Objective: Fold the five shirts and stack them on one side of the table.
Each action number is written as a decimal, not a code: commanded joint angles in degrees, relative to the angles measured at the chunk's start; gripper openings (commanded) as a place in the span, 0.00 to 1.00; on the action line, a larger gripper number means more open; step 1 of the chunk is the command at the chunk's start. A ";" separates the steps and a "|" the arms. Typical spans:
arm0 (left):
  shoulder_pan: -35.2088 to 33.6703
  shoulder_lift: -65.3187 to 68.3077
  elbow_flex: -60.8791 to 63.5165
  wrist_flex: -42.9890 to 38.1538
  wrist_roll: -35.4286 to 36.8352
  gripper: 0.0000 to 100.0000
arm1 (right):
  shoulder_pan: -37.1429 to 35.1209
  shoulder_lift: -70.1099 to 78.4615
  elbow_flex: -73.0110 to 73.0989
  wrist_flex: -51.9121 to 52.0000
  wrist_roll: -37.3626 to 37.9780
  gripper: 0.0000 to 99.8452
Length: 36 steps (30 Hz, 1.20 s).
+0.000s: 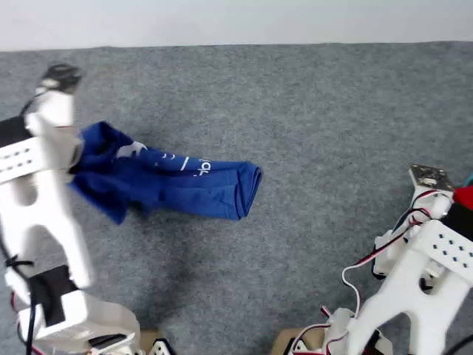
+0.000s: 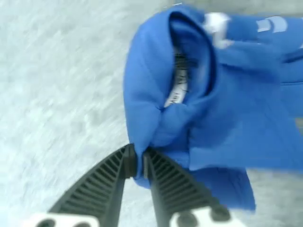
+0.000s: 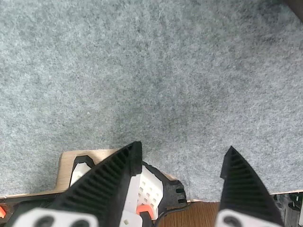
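A blue shirt [image 1: 177, 180] with white print lies bunched and partly rolled on the grey felt at the left of the table. My left gripper [image 2: 138, 161] is shut on a fold of the blue shirt [image 2: 213, 104] at its collar end, where the neck label shows. In the high view the left arm [image 1: 44, 155] stands over the shirt's left end. My right gripper [image 3: 182, 158] hangs open above bare felt near the table's front edge, with nothing between its fingers. The right arm [image 1: 421, 251] sits at the front right, far from the shirt.
Grey felt [image 1: 318, 126] covers the table to the back wall. A wooden table edge [image 3: 85, 156] and the arm's base show under the right gripper. A red and dark object [image 1: 463, 200] sits at the right border.
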 commanded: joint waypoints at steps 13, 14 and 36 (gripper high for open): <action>-14.42 17.41 5.14 -9.58 -0.97 0.09 | -0.66 -1.98 -0.18 1.98 0.35 0.28; -14.77 17.49 5.14 -9.76 -0.97 0.12 | -0.66 -1.98 -0.18 1.98 0.35 0.28; -14.95 17.23 -28.35 13.63 0.88 0.13 | -42.95 9.63 -23.47 -6.20 -5.80 0.28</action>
